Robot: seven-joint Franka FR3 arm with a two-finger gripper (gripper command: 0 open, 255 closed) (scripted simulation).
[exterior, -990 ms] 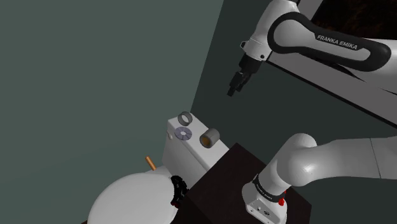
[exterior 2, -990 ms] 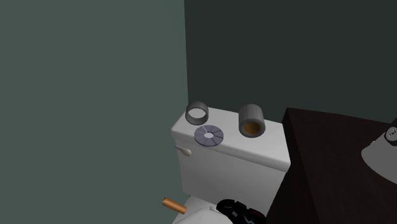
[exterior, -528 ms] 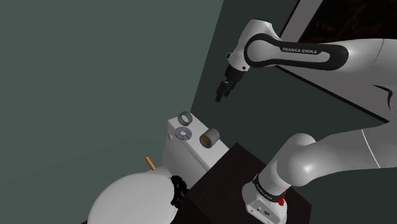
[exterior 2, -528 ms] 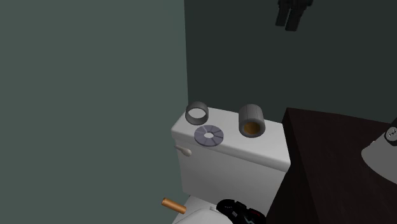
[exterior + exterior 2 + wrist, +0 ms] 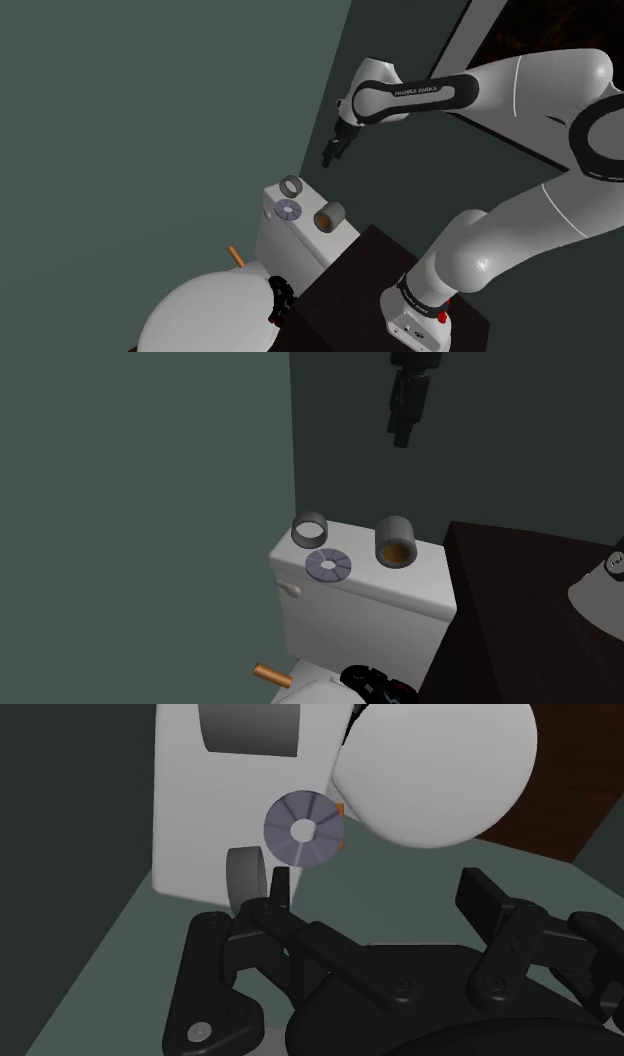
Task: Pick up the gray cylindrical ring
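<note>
Sitting on tank (image 5: 420,592), short hollow gray ring (image 5: 311,517)

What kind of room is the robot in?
Most likely a bathroom. A white toilet tank stands against the dark green wall, and the rounded white toilet lid lies just in front of it. The gray ring sits on top of the tank.
</note>
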